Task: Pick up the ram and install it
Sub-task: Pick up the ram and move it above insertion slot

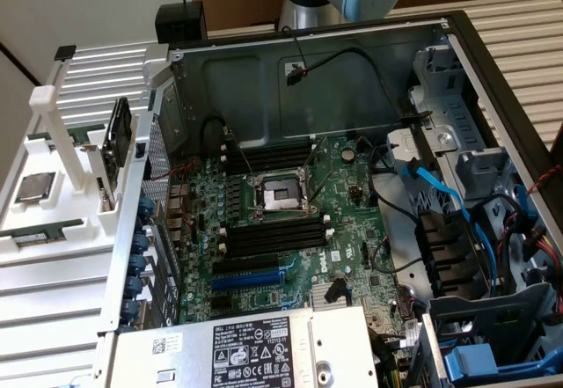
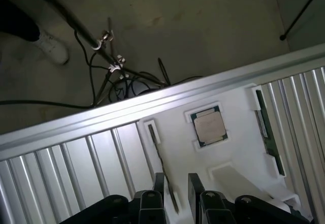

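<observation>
The two dark fingers stand apart with a clear gap and clamp nothing. In the wrist view the ram is seen edge-on as a thin dark line, and its near end falls within that gap, closer to one finger than the other. It sits in a slot of the white holder, which also carries the square silver processor chip and, beyond it, a second green stick. The holder rests on the ribbed metal surface.

In the exterior view what I take to be the same ram stands on edge in the holder, tilted, with nothing touching it. The open computer case lies beside it, and the long black slots on the motherboard look unfilled.

I judge this to be the approach of the pick-up, with the ram lined up but not grasped. A clean grasp calls for the fingers to be squared to the thin edge and centred over it, so that both pads meet the flat faces together.

How far the fingers are above the ram cannot be judged. The finger bases are cut off, the ram's label and chips are hidden edge-on, and the slot latches are too small to read.
</observation>
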